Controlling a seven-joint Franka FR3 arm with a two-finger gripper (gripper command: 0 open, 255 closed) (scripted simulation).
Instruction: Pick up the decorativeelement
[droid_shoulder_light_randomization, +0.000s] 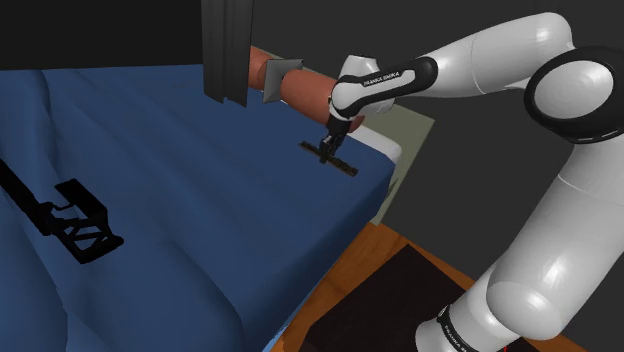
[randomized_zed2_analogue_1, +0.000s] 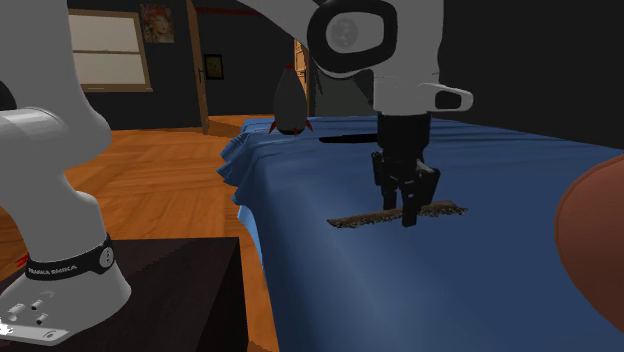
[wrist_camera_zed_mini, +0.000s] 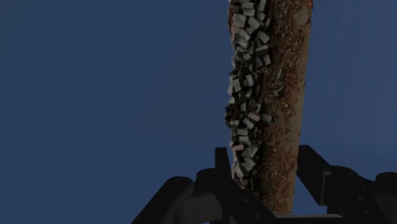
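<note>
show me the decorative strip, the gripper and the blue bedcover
decorative strip (wrist_camera_zed_mini: 283, 95), wrist view, on its brown face
gripper (randomized_zed2_analogue_1: 400, 211), second exterior view, between its fingertips
blue bedcover (droid_shoulder_light_randomization: 200, 200), shoulder view, a bare stretch

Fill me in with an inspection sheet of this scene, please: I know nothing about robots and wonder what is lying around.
Surface: rumpled blue bed cover.
Job's things: long rusty-brown strip edged with small grey blocks, lying flat on the cover near the bed's edge.
Clutter: black open-frame object on the cover, far from the strip; brown bolster beyond the strip.
Grippers: black gripper at the strip's middle, pointing down; grip unclear.
Cables: nothing seen.
Surroundings: wooden floor, window, dark stand.
</note>
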